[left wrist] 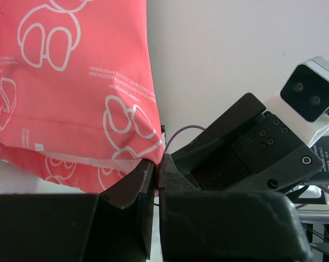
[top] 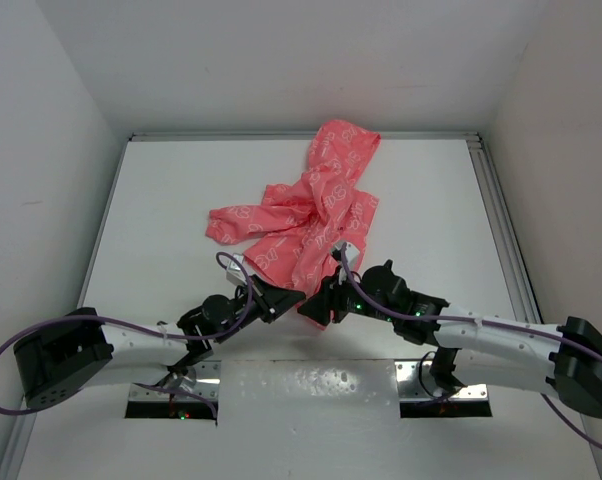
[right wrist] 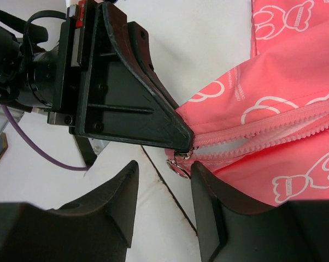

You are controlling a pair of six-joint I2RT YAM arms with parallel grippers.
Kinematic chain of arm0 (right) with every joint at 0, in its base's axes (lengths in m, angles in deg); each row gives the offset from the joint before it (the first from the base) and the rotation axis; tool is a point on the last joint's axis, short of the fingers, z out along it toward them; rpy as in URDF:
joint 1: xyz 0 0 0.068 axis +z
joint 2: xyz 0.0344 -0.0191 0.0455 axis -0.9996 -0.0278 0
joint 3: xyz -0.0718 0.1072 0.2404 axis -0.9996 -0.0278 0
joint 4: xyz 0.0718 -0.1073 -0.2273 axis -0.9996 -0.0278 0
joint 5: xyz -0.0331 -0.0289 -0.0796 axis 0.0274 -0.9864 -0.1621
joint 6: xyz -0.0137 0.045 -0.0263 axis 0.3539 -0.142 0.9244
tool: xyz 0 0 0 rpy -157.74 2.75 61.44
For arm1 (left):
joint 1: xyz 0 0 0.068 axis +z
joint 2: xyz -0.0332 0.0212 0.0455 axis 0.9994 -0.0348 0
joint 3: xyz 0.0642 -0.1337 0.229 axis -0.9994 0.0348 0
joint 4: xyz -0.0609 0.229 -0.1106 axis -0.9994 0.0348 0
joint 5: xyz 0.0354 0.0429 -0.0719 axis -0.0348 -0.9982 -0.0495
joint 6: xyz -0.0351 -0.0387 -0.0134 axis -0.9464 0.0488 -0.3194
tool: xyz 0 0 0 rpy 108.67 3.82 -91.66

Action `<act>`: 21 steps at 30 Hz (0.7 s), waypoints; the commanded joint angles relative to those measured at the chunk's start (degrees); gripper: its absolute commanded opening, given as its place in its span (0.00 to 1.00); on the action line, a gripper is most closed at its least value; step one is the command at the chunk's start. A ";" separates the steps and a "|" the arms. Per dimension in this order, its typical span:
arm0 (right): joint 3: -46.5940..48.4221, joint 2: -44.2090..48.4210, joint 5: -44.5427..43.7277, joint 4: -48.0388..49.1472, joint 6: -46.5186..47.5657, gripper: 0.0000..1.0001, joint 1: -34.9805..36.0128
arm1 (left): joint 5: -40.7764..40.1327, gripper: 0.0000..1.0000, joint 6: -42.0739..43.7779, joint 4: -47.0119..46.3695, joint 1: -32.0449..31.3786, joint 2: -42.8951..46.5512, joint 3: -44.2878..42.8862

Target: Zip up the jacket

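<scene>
My left jaws are clamped on the jacket (right wrist: pixel 274 109) at the zipper's bottom end. My right jaws stand apart, gripping nothing, with the zipper pull (right wrist: pixel 178 164) between their tips.

— What lies before the right gripper (right wrist: pixel 163 199)?
— Its jaws stand apart. Just beyond the gap between them is the metal zipper pull (right wrist: pixel 178 164), at the bottom corner of the jacket (right wrist: pixel 274 180).
— And the left gripper (right wrist: pixel 184 143)?
— Ahead and to the left, with its black tip on that same corner. The zipper (right wrist: pixel 252 129) runs off to the right, its two rows parted.
</scene>
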 commanded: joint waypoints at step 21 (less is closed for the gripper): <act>0.13 2.47 -4.55 0.58 -0.53 0.00 0.23 | 0.81 0.24 0.34 0.88 -0.14 1.04 1.84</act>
